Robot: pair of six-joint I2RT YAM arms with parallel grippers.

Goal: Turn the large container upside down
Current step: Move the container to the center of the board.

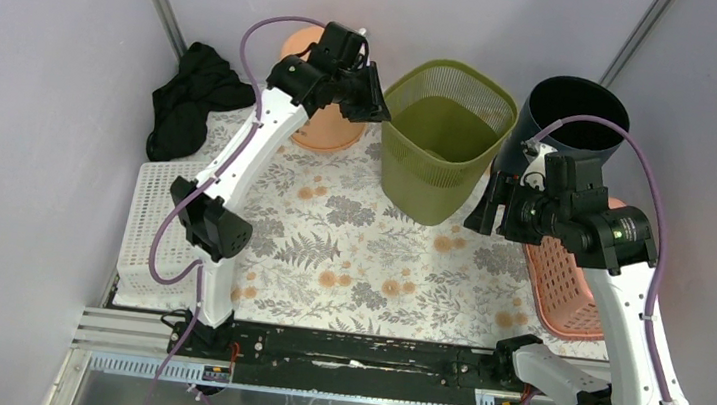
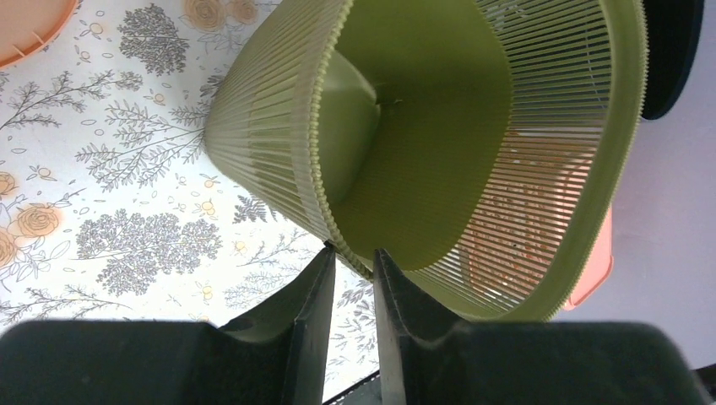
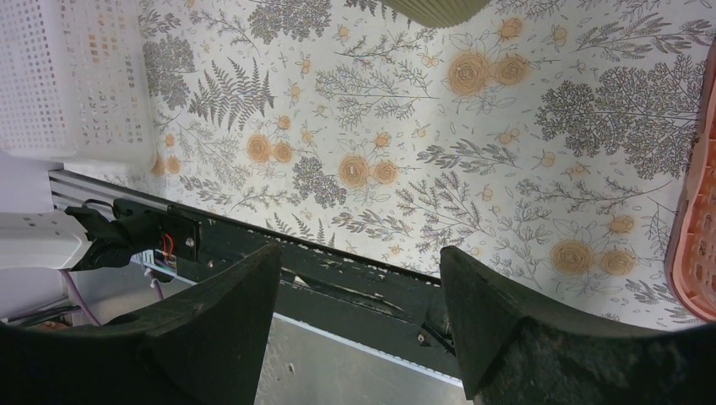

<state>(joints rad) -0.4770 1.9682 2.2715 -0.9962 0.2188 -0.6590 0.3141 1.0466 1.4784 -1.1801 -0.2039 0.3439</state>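
- Top view: the green bin (image 1: pixel 433 188) stands on the table (image 1: pixel 349 257), just left of the black bin (image 1: pixel 575 115). The left end effector (image 1: pixel 370 103) is at its rim on the side away from the black bin. The right end effector (image 1: pixel 492 212) hangs just in front of the black bin.
- Left wrist: the left end effector (image 2: pixel 350 257) is clenched on the green bin (image 2: pixel 422 169) rim.
- Right wrist: the right end effector (image 3: pixel 359 253) is spread wide over the table (image 3: pixel 422 126), holding nothing.

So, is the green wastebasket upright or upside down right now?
Upright, not flipped: the green wastebasket has its mouth up, inner floor visible; the left end effector pinches its rim.
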